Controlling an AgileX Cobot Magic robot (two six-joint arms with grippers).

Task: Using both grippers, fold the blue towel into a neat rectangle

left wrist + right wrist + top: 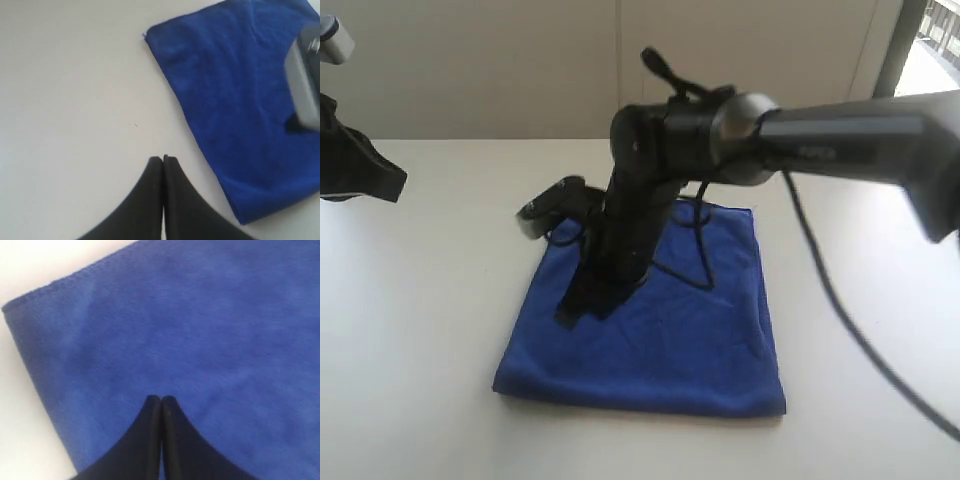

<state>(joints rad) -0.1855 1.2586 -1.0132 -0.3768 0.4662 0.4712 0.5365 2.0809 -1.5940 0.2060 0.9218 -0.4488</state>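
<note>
The royal blue towel (660,330) of soft, short-napped cloth lies flat in the middle of the table as a four-sided pad, close to square, a little narrower at its far edge. Its near edge is thick and rounded, its corners are blunt, and one side shows a stitched hem in the right wrist view. The surface is smooth, with only faint dimples and shading in the nap.

The matte black right gripper (582,300), narrow and two-fingered, points down over the towel's left part. Its fingers (152,412) are pressed together and grip nothing. Whether the tips touch the cloth I cannot tell. A small grey-silver block (535,215) sits near its wrist, and a thin black cable (840,310) loops from the arm across the towel and off to the right.

The matte black left gripper (163,162) hangs over bare tabletop, well apart from the towel's left edge, its tapering fingers likewise closed together on nothing.

The smooth, matt, off-white table (420,350) is flat and pale, with soft shadow under the arm. Behind it stands a beige panelled wall (500,60) with thin vertical seams. A dark upright window frame (900,45) and bright daylight show at the upper right corner.
</note>
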